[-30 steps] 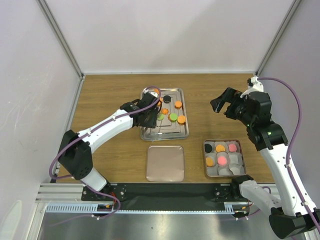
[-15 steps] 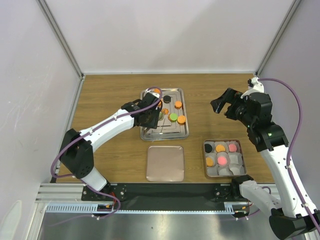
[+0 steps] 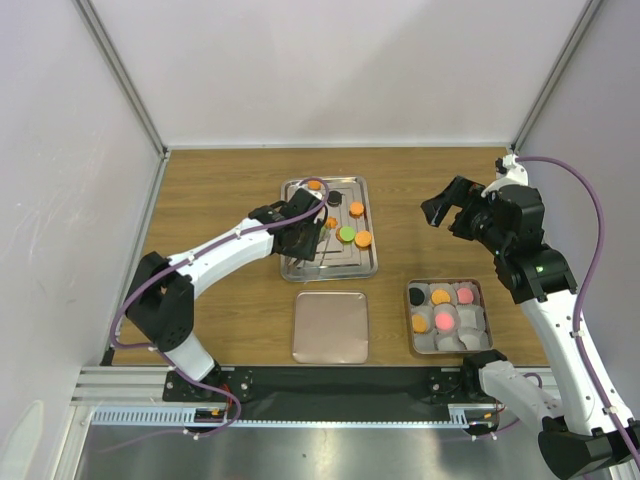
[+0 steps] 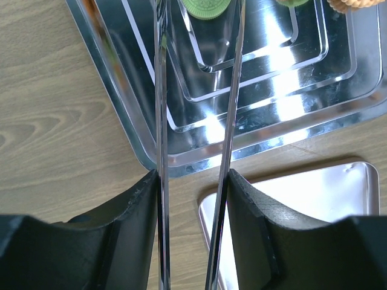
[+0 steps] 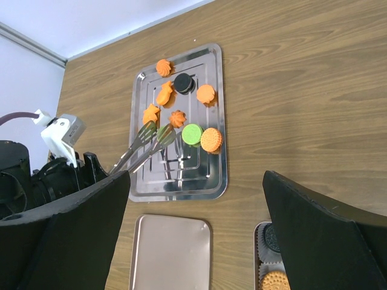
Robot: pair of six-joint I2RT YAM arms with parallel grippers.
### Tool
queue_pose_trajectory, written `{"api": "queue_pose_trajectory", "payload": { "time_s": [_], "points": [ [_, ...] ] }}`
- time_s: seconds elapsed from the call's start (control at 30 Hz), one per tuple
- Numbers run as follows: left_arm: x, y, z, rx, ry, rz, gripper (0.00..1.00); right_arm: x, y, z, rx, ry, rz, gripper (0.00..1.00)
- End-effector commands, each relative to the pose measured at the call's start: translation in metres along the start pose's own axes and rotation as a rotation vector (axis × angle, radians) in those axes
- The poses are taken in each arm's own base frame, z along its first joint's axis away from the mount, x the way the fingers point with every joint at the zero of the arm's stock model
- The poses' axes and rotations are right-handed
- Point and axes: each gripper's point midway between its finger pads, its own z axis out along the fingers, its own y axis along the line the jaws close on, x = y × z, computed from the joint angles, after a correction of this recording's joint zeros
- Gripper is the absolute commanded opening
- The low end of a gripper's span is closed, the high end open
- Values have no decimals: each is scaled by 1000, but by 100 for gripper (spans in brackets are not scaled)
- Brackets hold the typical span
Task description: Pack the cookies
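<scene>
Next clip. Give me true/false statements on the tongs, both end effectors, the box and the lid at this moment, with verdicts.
1. The left end effector holds tongs over the silver tray. True.
2. The right end effector grips a cookie. False: it is open and empty, raised above the table.
3. In the left wrist view, a green cookie lies between the arms of the tongs. True.
4. Every cup in the box holds a cookie. False: five cups are filled and the near row of paper cups is empty.
5. The square lid sits on the box. False: it lies flat on the table, left of the box and in front of the tray.
</scene>
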Motion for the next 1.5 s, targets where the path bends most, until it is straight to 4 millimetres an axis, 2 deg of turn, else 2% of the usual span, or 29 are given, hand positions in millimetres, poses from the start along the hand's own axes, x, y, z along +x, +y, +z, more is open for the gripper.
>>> {"api": "queue_pose_trajectory", "payload": {
  "time_s": [0.0,0.13,0.33,0.6,1.0,1.1,1.27,1.47],
  "points": [
    [-4,-4,2,25,-19,18,51,-11,5,-2,-21,-48,-8,99],
    [-4,-4,3,26,-18,23,49,-10,5,-1,-22,-42,-8,100],
    [-7,-1,-3,21,-25,30,41,-12,6,-2,-22,-51,-5,100],
    [-25,0,-36,26,-102,35,38,-14,6,-2,-23,-54,-2,100],
    [-35,-19,-78,71,-180,72,38,-16,9,-3,-31,-58,9,100],
    [-37,-39,-91,116,-207,96,38,-17,11,-5,-34,-60,11,100],
    [-31,-98,-115,230,-240,183,38,-23,14,-8,-33,-67,19,100],
    [-12,-168,-137,393,-261,269,38,-34,16,-19,-20,-95,27,100]
  ]
}}
